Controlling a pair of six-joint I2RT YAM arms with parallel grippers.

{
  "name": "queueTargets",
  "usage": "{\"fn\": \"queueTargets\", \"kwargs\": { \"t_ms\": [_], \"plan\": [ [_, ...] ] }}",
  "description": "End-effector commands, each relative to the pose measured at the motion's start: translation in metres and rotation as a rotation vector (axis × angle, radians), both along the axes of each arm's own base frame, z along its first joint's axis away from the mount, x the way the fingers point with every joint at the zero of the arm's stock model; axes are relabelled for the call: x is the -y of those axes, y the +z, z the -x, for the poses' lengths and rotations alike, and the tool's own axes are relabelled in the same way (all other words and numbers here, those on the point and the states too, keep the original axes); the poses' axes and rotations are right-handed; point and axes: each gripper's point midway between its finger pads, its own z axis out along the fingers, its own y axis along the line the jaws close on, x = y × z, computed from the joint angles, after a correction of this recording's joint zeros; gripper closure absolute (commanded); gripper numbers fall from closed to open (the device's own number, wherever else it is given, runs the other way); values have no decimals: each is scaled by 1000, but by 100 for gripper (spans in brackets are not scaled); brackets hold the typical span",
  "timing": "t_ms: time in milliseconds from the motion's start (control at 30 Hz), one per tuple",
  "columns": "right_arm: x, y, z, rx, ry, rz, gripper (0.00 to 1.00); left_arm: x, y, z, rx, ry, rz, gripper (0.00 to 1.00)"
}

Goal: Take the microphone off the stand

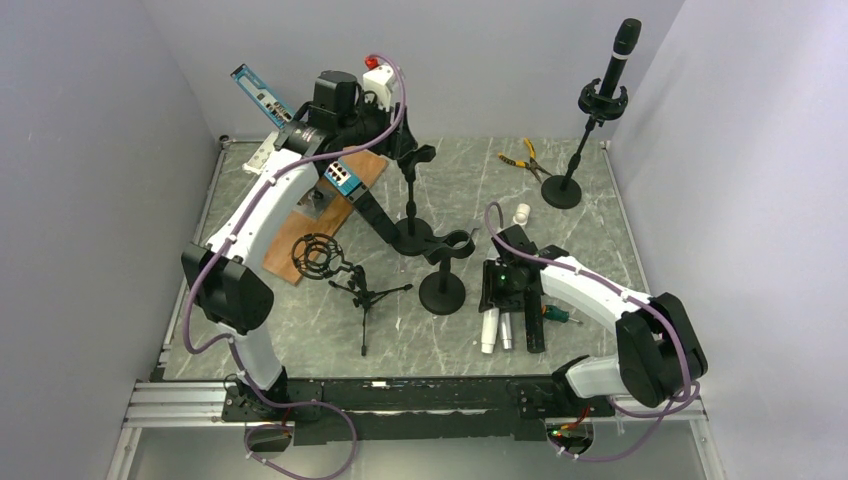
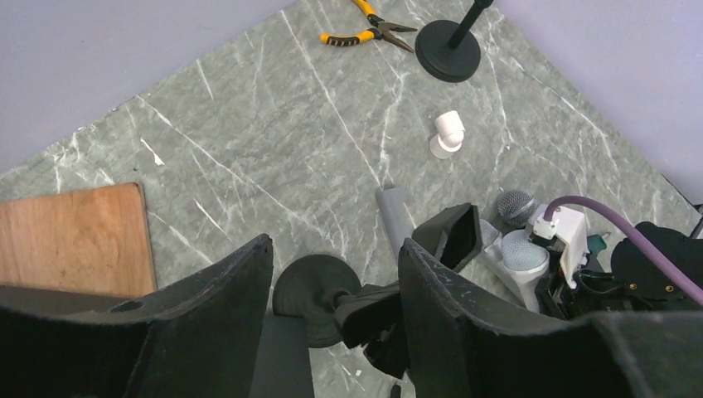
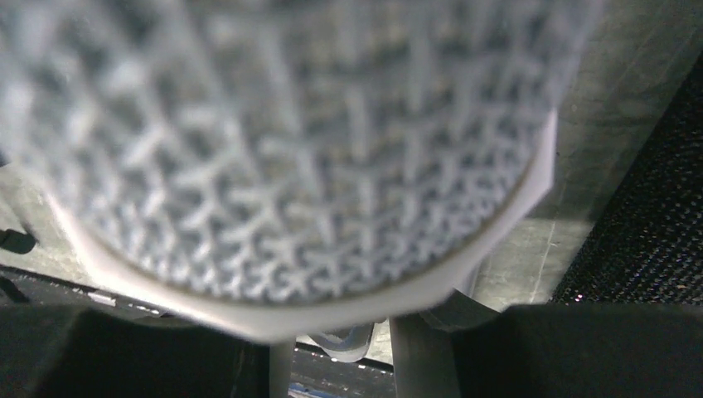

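The left arm rises from its base at the tabletop's near edge, bends at a dark elbow on the left side, then arches its white link up towards the far left corner. Its wrist is carried high over the brown wooden board (image 1: 300,240). From there the left gripper (image 2: 336,249) looks down on the grey marble-patterned tabletop (image 1: 600,240). Its two black fingers (image 2: 224,290) stand moderately apart with nothing between them. Through the gap I can see the round base of a tall black stand (image 2: 315,286), whose clip is empty.

The right arm is folded tight, with its elbow back by the near right corner and its forearm stretching left towards the middle of the tabletop. Its wrist is bent down, so the right gripper (image 1: 507,290) sits low. A white microphone with a silver mesh head (image 2: 524,253) lies right at this gripper. In the wrist view the blurred mesh fills nearly everything above the dark fingers. I cannot tell whether the jaws actually clamp it or only sit narrowly around it.

At the far right corner a slim black microphone (image 1: 622,50) stands upright in the clip of a tall black stand (image 1: 580,150). Both grippers are well apart from it. Yellow-handled pliers (image 1: 525,158) lie near that stand's base.
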Motion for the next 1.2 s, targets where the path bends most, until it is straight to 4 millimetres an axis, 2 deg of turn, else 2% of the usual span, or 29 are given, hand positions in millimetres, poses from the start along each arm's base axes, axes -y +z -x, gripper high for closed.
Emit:
{"fn": "queueTargets", "kwargs": {
  "t_ms": [0,133,300,433,733,967,1167],
  "plan": [
    [1,-1,-12,53,-20,14,56,4,16,0,19,7,39,38],
    [0,2,-11,68,-5,8,48,6,12,1,-6,2,40,38],
    [4,9,-17,103,-5,32,38,5,28,4,25,1,60,28],
    [5,12,-21,114,-3,39,36,6,41,4,40,-9,67,26],
    [3,25,-27,165,-10,20,35,13,37,16,37,-44,70,25],
    [3,29,-28,176,-9,14,35,14,14,6,-1,-27,36,27],
    [5,37,-29,207,-10,15,34,10,-11,1,-37,0,-6,36]
  ]
}}
